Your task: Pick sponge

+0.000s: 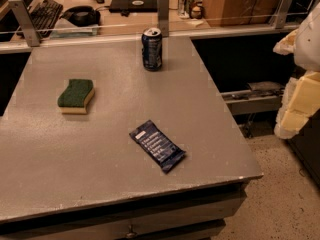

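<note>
sponge (76, 96) is in sight, lying flat on the grey table (100, 154), green scouring side up over the yellow foam, at about ten o'clock from the table's middle. it sits on its own, touching only the table top.

reading from the sponge: the soda can (152, 49) stands upright at roughly two o'clock, up by the far edge of the table, well apart. the dark blue wrapper (157, 145) lies flat at about four o'clock, nearer the front edge, turned on a slant, also well apart.

now the gripper (299, 104): it's off the table altogether, hanging at three o'clock by the right edge of my view, over the speckled floor (280, 204) past the table's right side. i see its pale yellow foam padding and a bit of white arm (310, 39) above it. how wide it's set i cannot tell from here, as the view cuts part of it off. sponge, can and wrapper all rest on the table, so it has hold of none of them, and most of the table top lies between it and the sponge.

past the far edge, a desk carries a keyboard (44, 15) at eleven o'clock and a closed laptop (133, 4) at twelve, behind the can.
</note>
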Robot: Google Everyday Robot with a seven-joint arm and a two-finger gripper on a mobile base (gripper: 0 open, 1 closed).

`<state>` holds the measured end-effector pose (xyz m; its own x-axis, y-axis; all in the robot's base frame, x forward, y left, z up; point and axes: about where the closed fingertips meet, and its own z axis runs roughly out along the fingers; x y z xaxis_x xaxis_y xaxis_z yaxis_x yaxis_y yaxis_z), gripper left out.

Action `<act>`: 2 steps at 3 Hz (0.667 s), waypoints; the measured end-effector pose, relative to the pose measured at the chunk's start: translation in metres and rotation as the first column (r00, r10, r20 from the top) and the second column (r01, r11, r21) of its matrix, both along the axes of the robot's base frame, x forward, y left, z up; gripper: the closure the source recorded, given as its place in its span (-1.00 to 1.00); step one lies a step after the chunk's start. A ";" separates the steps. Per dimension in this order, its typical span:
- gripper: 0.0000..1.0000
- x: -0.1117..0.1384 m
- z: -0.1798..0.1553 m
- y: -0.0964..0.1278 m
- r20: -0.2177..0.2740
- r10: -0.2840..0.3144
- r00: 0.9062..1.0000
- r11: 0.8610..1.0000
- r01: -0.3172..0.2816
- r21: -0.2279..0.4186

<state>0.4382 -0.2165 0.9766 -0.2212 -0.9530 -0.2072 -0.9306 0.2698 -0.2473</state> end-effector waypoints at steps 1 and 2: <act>-1.00 0.001 -0.001 0.002 0.000 0.004 1.000 1.000 -0.004 0.003; -1.00 0.027 -0.018 0.059 0.004 0.104 0.995 0.991 -0.104 0.084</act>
